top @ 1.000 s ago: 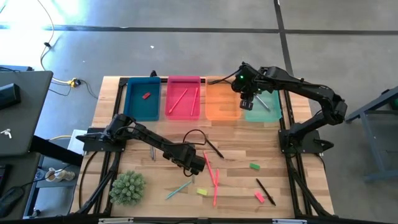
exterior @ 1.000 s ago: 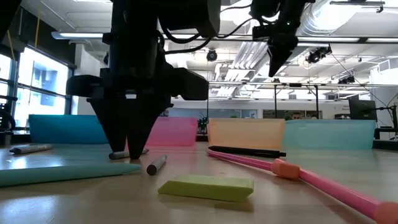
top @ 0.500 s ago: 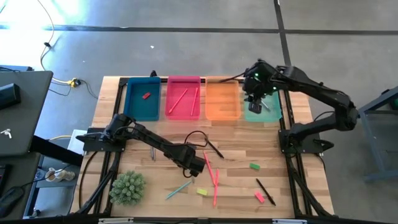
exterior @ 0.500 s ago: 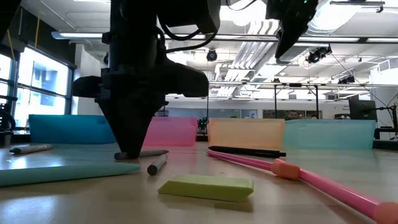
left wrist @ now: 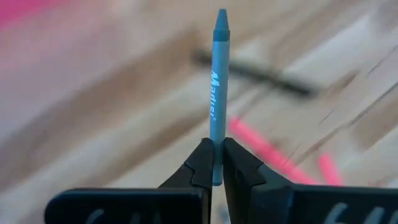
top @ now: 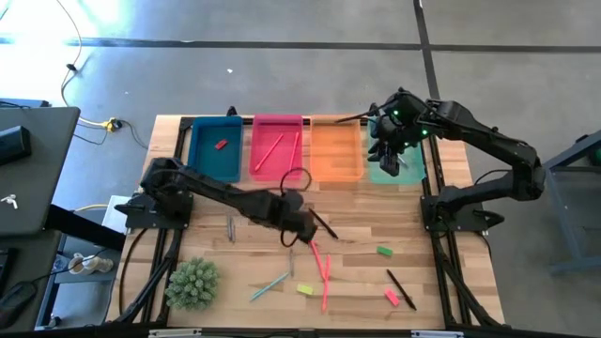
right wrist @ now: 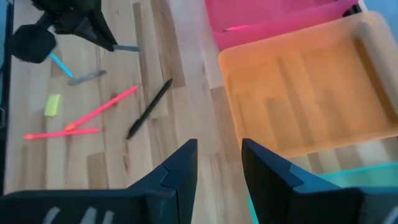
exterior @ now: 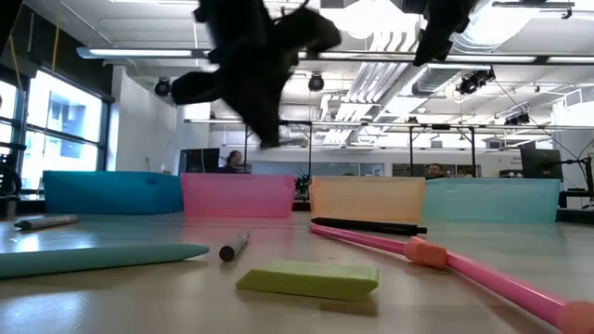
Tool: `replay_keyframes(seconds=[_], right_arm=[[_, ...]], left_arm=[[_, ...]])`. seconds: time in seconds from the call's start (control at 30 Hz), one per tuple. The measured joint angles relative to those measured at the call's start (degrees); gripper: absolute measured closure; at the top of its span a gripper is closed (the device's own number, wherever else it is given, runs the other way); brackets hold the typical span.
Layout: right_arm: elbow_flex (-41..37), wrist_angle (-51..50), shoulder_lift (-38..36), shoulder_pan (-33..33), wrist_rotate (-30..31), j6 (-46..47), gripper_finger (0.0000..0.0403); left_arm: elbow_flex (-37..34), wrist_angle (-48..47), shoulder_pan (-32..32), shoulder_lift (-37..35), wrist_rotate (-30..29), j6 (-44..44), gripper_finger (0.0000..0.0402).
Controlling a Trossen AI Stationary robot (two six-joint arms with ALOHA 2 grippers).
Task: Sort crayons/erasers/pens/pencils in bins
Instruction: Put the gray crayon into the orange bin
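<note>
Having just pinched a crayon (left wrist: pixel 219 93) in its fingers, the left gripper (top: pixel 299 223) is lifting it off the worktop (top: pixel 357 282) toward the bins (top: pixel 278 147), while the right gripper (top: pixel 386 155), fingers spread, is hovering over the teal bin (top: pixel 409 170).

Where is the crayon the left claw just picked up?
The crayon is pinched in the left claw, lifted above mid-table near the black pen.

Four trays are seen in blue (top: pixel 214 150), pink (top: pixel 277 147), orange (top: pixel 336 154) and teal-green (top: pixel 398 166). A teal-blue crayon (left wrist: pixel 217 93) with white lettering is gripped by black fingers (left wrist: pixel 200 163). The surface (top: pixel 357 225) is pale wood.
</note>
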Motion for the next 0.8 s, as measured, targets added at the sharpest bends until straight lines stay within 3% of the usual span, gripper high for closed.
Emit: replay_keyframes(seconds=[0.1,0.27,0.53,0.8], right_arm=[[0.0,0.1,0.0,0.0,-0.3,0.9,0.0285],[0.0,1.8,0.0,0.0,-6.2,0.9,0.0285],[0.0,5.9,0.0,0.2,-14.7,-3.5,0.0285],[0.0,9.9,0.0,3.0,-15.5,-5.4,0.0285]], left_arm=[[0.0,4.3,1.1,-2.7,-3.3,3.2,0.0398],[0.1,12.6,3.0,-6.0,-6.4,10.8,0.0398],[0.1,27.3,5.0,-7.8,-6.5,22.4,0.0398],[0.1,38.0,5.4,-8.0,-7.4,31.1,0.0398]])
